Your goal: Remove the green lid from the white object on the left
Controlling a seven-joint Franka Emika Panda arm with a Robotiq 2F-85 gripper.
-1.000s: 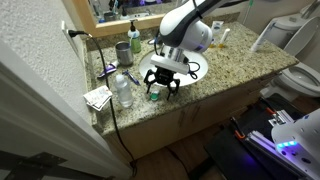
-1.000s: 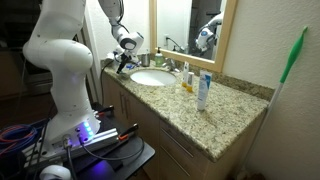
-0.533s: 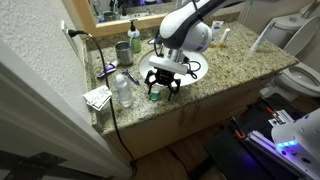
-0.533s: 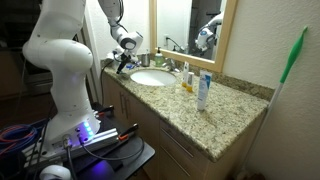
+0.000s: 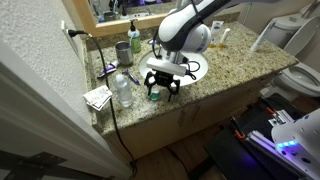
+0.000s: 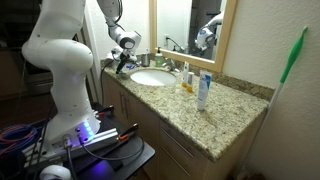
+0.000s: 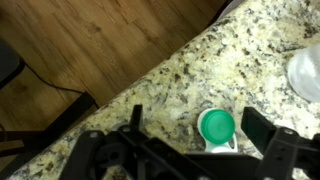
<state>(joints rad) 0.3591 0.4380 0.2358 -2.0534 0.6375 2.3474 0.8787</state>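
The green lid (image 7: 216, 125) is a small round teal cap seen from above in the wrist view. It sits on the white object (image 7: 224, 147), of which only a sliver shows below it, on the speckled granite counter (image 7: 260, 60). My gripper (image 7: 200, 125) is open, with one dark finger on each side of the lid and gaps between. In an exterior view the gripper (image 5: 160, 84) points down over the lid (image 5: 154, 96) near the counter's front edge. In an exterior view the gripper (image 6: 122, 65) is at the counter's far end, and the lid is hidden there.
A clear plastic bottle (image 5: 123, 90) stands close beside the gripper, with a folded paper (image 5: 98, 97) further out. A grey-green cup (image 5: 121, 52) and a green bottle (image 5: 134, 38) stand at the back. The white sink basin (image 5: 192, 70) lies behind the gripper. The counter edge drops to a wooden floor (image 7: 90, 40).
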